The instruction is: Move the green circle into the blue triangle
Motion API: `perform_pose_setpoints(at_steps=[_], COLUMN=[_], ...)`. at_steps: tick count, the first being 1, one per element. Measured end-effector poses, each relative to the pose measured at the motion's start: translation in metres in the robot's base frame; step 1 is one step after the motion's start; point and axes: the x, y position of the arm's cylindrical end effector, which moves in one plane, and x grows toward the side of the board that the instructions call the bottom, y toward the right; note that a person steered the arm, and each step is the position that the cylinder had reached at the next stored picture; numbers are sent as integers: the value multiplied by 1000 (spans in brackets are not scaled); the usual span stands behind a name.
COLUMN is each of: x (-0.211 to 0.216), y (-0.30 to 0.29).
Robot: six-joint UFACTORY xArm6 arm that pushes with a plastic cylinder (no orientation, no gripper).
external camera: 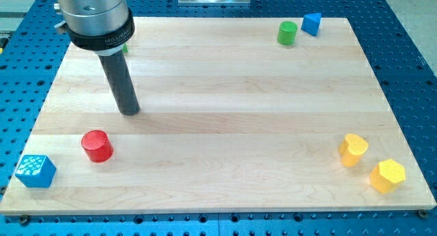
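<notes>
Green circle (287,33): worktop's (225,79) top right, just left of blue triangle (311,23), narrow gap.
My tip (130,112): view's left, above red cylinder (97,146), well apart from green circle.
Pincer: none fitted; rod only.

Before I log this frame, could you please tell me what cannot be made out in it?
- A green sliver in the camera view, behind the rod: my arm's housing hides almost all of it, so its shape is unknown.
- My arm above its housing: cut off by the view's top.
- Green circle and blue triangle: close, but contact is too small to tell.
</notes>
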Motion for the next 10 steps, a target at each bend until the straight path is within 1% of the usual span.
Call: perform_pose_setpoints(at_steps=[4, 5, 6, 7, 8, 9, 10], x=[1, -3, -12, -31, -57, -90, -152], y=[-1, 19, 71, 129, 211, 318, 403])
